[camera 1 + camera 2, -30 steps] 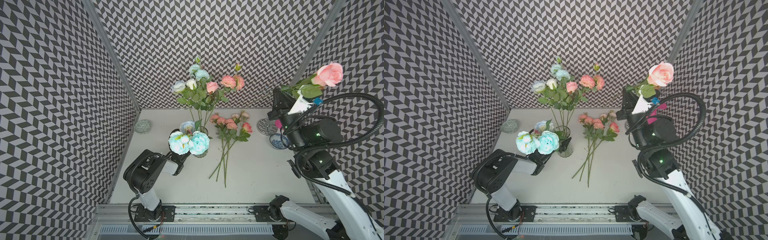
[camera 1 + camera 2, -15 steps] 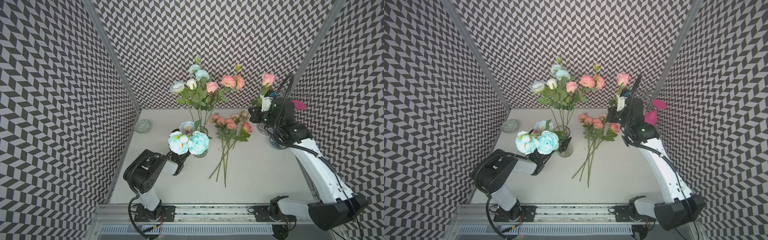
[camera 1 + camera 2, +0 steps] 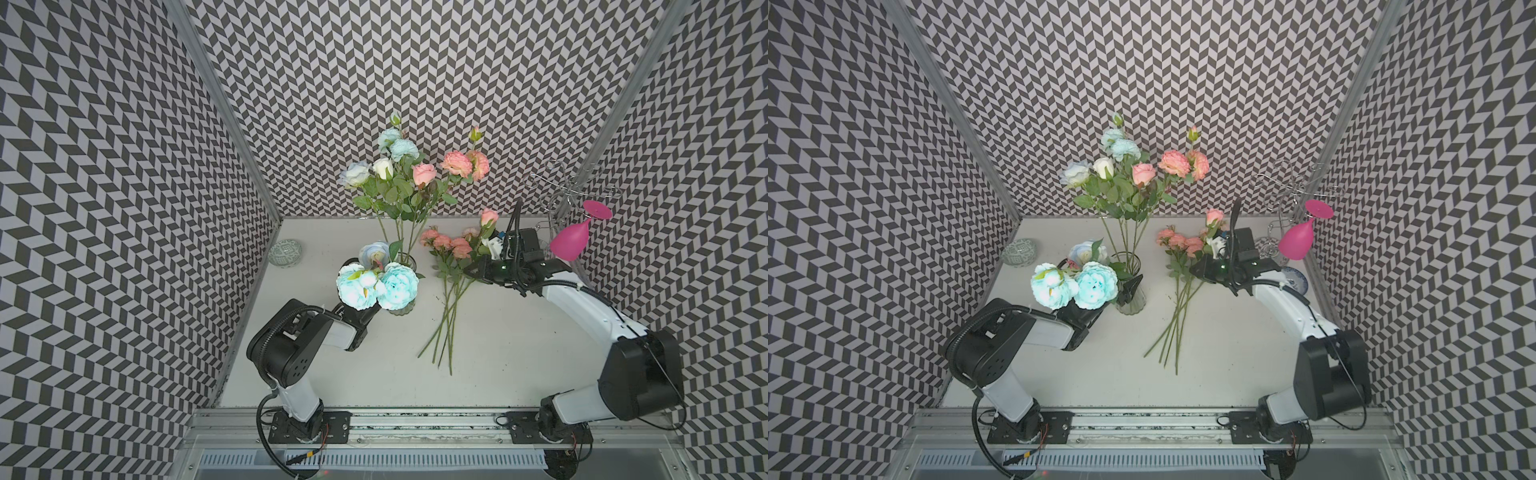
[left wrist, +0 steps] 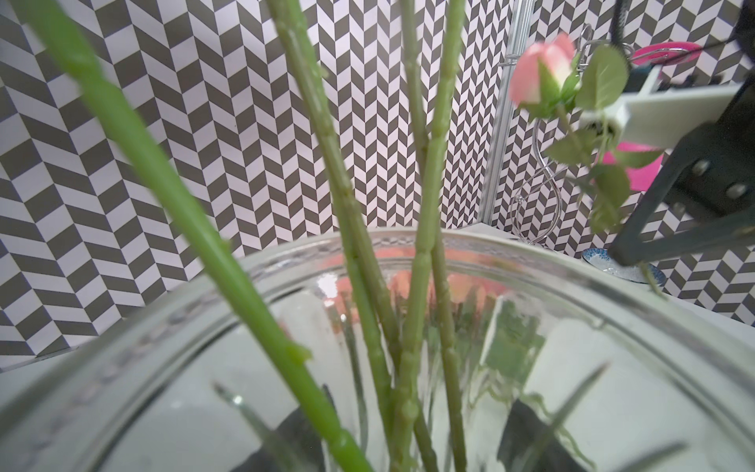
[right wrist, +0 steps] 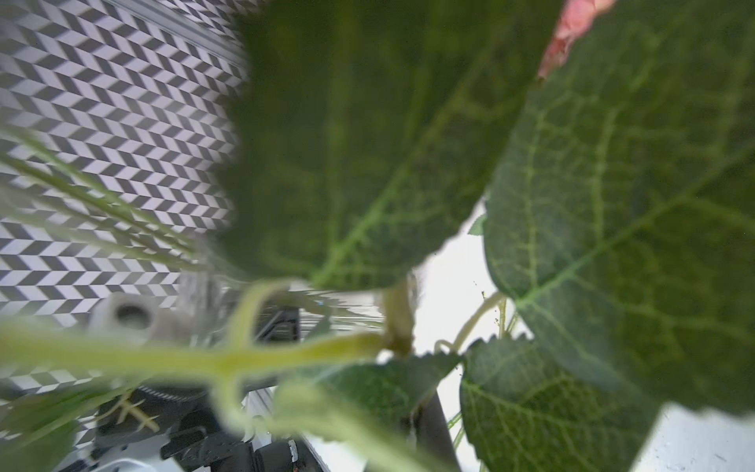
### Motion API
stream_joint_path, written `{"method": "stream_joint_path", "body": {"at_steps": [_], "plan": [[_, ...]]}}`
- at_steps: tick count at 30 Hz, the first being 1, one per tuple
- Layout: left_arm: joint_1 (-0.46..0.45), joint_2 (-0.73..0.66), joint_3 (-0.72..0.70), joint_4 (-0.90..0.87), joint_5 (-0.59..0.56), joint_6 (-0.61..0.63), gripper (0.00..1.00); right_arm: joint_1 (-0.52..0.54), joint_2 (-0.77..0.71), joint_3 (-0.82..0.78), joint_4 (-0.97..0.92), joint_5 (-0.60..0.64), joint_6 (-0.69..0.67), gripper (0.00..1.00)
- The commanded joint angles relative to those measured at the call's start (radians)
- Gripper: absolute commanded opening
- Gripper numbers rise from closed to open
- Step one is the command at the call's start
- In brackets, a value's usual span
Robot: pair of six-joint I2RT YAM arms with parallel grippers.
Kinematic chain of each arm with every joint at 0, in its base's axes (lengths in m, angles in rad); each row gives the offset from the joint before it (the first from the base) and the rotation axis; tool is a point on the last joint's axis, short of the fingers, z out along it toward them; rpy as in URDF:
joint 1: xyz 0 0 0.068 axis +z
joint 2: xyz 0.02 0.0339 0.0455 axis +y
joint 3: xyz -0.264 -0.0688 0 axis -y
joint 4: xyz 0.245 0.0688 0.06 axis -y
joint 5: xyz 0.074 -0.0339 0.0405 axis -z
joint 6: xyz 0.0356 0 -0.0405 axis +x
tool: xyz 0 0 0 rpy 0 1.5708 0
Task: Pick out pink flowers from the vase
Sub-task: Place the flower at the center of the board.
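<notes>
In both top views the small clear ribbed glass vase [image 3: 1133, 305] stands left of the table's middle. My left gripper [image 3: 1130, 291] is pushed up to it beneath two big turquoise fabric blooms [image 3: 376, 286]. One black finger lies against the glass, and the jaws look closed on the vase. Tall green stems rise from it, carrying pale blue and white flowers [image 3: 392, 143] and, beside them, three salmon pink flowers [image 3: 457, 163]. Just right of the vase a lying bunch [image 3: 446, 245] of more pink blooms rests flat on the white table [image 3: 498, 353], stems toward me. My right gripper [image 3: 492, 248] hangs over that bunch's heads, its black fingers clamped on the stem of a single pink rose [image 3: 489, 216]. The bloom stands just beyond the jaws, toward the back wall. A magenta plastic wine glass [image 3: 571, 245] hangs bowl-down from a wire rack [image 3: 569, 187] at the far right, and a small round greenish patterned dish [image 3: 285, 252] sits by the left wall. From the left wrist, the vase rim [image 4: 572, 269] fills the lower frame with stems crossing inside, and my own dark fingertips show through the glass at the bottom. Beyond the rim the pink rose [image 4: 539, 73] shows, pinched below its leaves by the right gripper [image 4: 598, 122]. From the right wrist I get mostly blurred green leaves [image 5: 613, 204] against the lens, with the patterned wall, the vase and part of a black gripper visible at the left.
</notes>
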Motion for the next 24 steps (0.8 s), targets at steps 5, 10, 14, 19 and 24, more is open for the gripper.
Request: {"method": "stream_joint_path", "body": {"at_steps": [5, 10, 14, 19, 24], "plan": [[0.006, 0.025, -0.027, -0.146, -0.004, -0.04, 0.0, 0.0, 0.165, 0.008, 0.155, 0.093, -0.007, 0.11], [0.007, 0.019, -0.03, -0.148, -0.007, -0.032, 0.0, 0.001, 0.18, 0.03, 0.206, 0.133, 0.027, 0.33], [0.007, 0.021, -0.03, -0.146, -0.009, -0.03, 0.0, 0.007, 0.118, 0.016, 0.26, 0.143, 0.024, 0.38], [0.006, 0.026, -0.031, -0.14, -0.002, -0.032, 0.0, 0.058, -0.011, -0.055, 0.436, 0.118, -0.012, 0.37], [0.006, 0.026, -0.031, -0.138, 0.002, -0.033, 0.0, 0.182, -0.098, -0.081, 0.596, 0.13, -0.079, 0.36]]}}
